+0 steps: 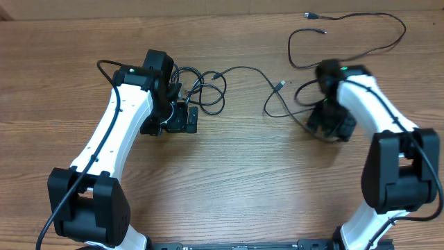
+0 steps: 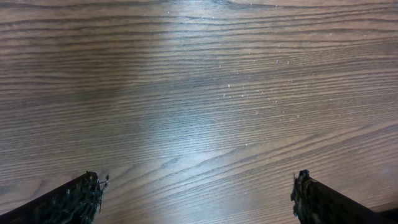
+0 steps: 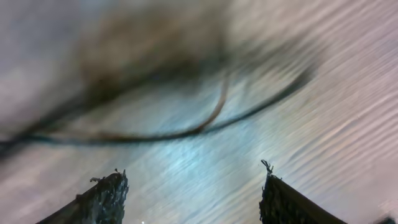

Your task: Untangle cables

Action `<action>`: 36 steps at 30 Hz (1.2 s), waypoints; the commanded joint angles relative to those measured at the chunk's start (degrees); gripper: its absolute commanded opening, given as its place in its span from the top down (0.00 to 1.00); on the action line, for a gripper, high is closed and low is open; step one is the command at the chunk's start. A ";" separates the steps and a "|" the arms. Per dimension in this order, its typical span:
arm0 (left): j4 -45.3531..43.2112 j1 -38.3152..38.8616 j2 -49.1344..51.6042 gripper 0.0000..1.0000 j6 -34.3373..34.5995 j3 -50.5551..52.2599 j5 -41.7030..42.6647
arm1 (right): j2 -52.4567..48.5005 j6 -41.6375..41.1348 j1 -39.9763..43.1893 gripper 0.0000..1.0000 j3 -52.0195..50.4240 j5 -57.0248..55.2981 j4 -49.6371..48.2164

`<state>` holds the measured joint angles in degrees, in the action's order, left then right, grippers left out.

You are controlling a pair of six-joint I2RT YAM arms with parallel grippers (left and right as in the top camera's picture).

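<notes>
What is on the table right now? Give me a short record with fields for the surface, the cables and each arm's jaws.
surface: wooden table
tangle: black cable loops, knotted, left of centre
middle: strand running from the loops to a plug end mid-table
far right: long cable in a wide curve, both plug ends lying free
left jaws: wide open over bare wood, nothing between them
right jaws: open, nothing between them; a blurred cable lies ahead of them
</notes>
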<state>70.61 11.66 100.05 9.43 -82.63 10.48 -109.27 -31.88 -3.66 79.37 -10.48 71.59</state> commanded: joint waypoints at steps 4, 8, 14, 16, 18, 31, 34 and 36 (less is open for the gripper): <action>-0.15 0.44 0.02 0.00 0.02 0.42 -0.37 | -0.07 6.95 5.88 0.30 12.15 3.06 0.00; -0.13 0.42 0.04 0.00 0.00 0.42 -0.37 | -0.07 9.33 7.98 0.30 21.00 3.10 1.62; -0.24 0.42 0.04 0.00 0.00 0.42 -0.37 | -0.02 12.52 8.20 0.29 32.09 8.57 6.34; -0.28 0.44 0.04 0.00 0.00 0.42 -0.37 | -0.02 14.71 8.17 0.25 33.00 13.16 7.41; -0.28 0.42 0.02 0.00 0.00 0.42 -0.37 | -0.04 15.89 8.17 0.24 32.76 17.51 9.88; -0.55 0.44 0.04 0.00 0.02 0.42 -0.35 | -0.09 15.43 6.71 0.11 12.94 23.37 10.25; -0.52 0.44 0.04 0.01 0.02 0.42 -0.35 | -0.09 15.45 5.95 0.11 7.82 29.68 3.52; -0.46 0.44 0.04 0.00 0.02 0.42 -0.35 | -0.09 15.45 5.40 0.11 5.31 33.68 -1.03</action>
<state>70.17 11.66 100.05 9.43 -82.52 10.44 -109.36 -16.53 2.66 86.98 15.73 73.17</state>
